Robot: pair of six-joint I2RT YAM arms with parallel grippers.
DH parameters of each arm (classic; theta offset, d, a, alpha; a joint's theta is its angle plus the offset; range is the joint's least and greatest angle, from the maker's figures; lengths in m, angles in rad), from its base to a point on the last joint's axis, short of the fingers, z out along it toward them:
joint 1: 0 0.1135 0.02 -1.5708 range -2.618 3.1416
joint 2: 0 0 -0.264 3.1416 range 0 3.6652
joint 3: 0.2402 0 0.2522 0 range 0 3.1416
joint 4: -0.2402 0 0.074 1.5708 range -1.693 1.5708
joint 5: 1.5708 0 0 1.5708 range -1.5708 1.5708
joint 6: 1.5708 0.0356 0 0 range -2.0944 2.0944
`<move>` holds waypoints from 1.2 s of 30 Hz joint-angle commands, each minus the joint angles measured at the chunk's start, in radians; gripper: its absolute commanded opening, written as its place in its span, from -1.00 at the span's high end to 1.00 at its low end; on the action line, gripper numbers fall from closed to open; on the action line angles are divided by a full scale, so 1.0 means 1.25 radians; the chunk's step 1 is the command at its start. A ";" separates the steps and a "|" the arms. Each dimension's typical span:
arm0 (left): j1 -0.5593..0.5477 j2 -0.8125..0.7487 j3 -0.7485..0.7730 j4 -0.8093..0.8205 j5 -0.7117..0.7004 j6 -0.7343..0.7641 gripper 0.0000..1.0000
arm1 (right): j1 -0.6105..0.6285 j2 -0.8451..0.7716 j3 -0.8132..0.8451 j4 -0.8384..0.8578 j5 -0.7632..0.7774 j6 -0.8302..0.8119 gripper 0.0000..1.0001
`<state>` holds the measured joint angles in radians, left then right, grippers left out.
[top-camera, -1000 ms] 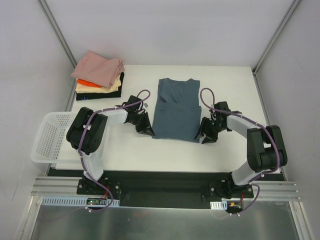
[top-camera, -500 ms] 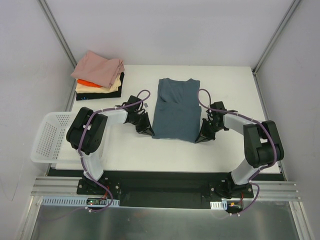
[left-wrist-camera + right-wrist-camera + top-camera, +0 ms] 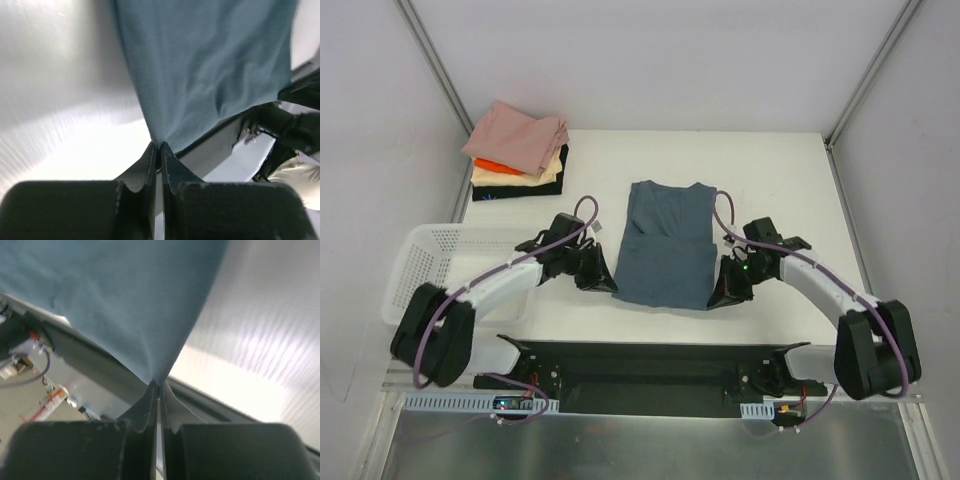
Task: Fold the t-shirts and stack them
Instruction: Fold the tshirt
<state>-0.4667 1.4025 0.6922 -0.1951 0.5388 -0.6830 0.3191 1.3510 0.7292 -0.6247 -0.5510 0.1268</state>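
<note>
Jaws pinched tight, the left gripper [image 3: 157, 145] clamps the near left corner of the slate-blue t-shirt [image 3: 665, 245], while the right gripper [image 3: 159, 384], equally closed, bites the near right corner. In both wrist views the cloth fans away from the fingertips in a smooth wedge. This suggests the near hem is raised a little off the white table [image 3: 770, 170] and held under light tension so it cannot sag or crease between the two arms.

The shirt lies in the middle of the table with its collar toward the far side. Its sides appear to be turned in, leaving a narrow panel. The matched hold on the two near corners points to a crosswise fold in progress, with the hem to be carried evenly up toward the collar.

At the far left corner waits the stack of folded tees [image 3: 518, 160], dusty pink on top with cream, orange and black beneath. It sits well apart from the working area, so the blue shirt probably goes there once folded. A white lattice basket [image 3: 420, 260] sits at the table's left edge beside the left arm.
</note>
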 commanded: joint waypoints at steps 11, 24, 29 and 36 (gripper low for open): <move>-0.022 -0.431 0.052 -0.141 -0.139 0.052 1.00 | -0.002 -0.217 0.233 -0.337 -0.154 -0.164 0.98; -0.018 -0.238 0.240 -0.141 -0.339 0.062 1.00 | -0.102 -0.108 0.311 -0.173 -0.178 -0.122 0.98; 0.003 -0.138 0.314 -0.141 -0.351 0.060 1.00 | -0.131 -0.029 0.355 -0.121 -0.159 -0.111 0.99; 0.035 0.008 0.419 -0.141 -0.356 0.079 1.00 | -0.168 0.087 0.401 -0.081 -0.092 -0.105 0.98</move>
<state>-0.4541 1.3476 1.1240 -0.3798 0.1463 -0.6300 0.1444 1.4029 1.1816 -0.7750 -0.7177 -0.0105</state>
